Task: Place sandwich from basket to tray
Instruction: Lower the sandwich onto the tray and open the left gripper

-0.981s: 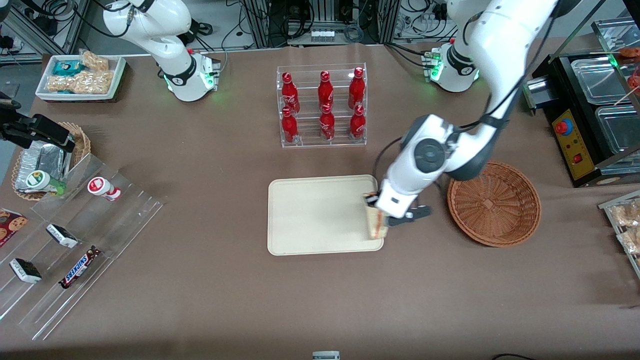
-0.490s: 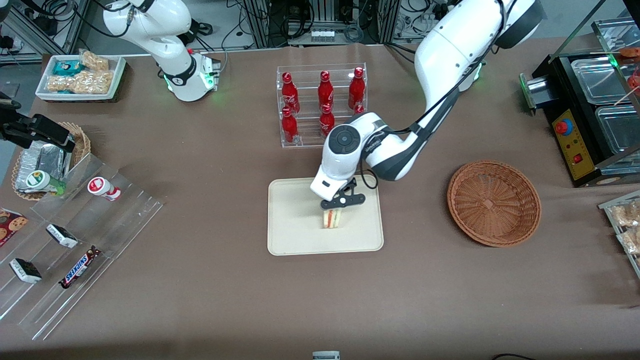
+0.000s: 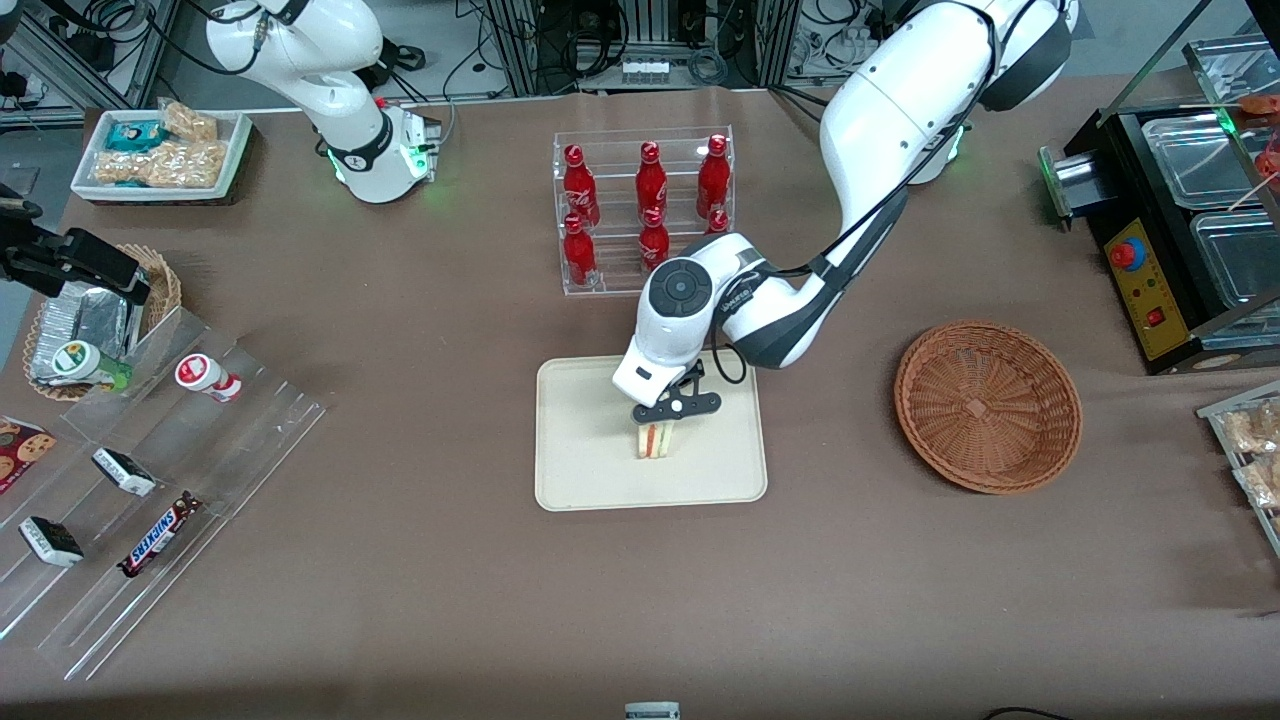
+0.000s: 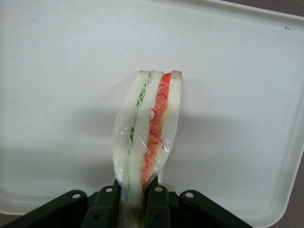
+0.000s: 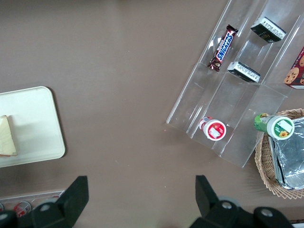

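- Now our left arm's black two-finger gripper pinches the plastic-wrapped triangular white-bread sandwich upright over the flat cream-beige rectangular tray
- we judge it may topple on release; the slick wrap could cling to a finger

White sandwich striped red and green, cream tray, reddish-brown woven basket.

Legible text is limited to one item. The candy bar lying on the clear acrylic tiered stand carries the brand name "SNICKERS" in blue letters on a white field (brown wrapper); the same bar shows it in the front view. The red bottles in the clear rack bear white script, too small to read. No other label, number or sign can be read.
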Action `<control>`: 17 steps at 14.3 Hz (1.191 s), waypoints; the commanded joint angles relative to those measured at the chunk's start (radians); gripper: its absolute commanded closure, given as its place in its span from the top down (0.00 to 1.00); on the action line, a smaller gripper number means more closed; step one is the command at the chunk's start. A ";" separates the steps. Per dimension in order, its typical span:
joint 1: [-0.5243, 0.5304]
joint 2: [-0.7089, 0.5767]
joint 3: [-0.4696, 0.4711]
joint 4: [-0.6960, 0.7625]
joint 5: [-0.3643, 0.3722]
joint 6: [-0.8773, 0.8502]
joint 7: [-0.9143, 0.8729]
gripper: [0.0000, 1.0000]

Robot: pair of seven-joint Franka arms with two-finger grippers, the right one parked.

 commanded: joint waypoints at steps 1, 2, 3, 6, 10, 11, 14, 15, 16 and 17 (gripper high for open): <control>-0.010 0.015 0.006 0.035 0.000 0.002 -0.006 1.00; -0.002 0.004 0.006 0.051 0.000 -0.007 -0.006 1.00; -0.002 -0.039 0.006 0.071 -0.009 -0.032 -0.003 1.00; 0.006 -0.132 0.007 0.082 -0.009 -0.164 0.006 1.00; 0.062 -0.234 0.006 0.067 -0.007 -0.282 0.025 1.00; 0.067 -0.240 0.007 0.064 -0.009 -0.320 0.025 1.00; 0.151 -0.266 0.003 0.042 -0.009 -0.343 0.029 1.00; 0.167 -0.287 0.004 0.016 -0.009 -0.353 0.031 1.00; 0.196 -0.317 0.007 -0.016 -0.009 -0.365 0.037 1.00; 0.243 -0.344 0.006 -0.046 -0.009 -0.365 0.083 1.00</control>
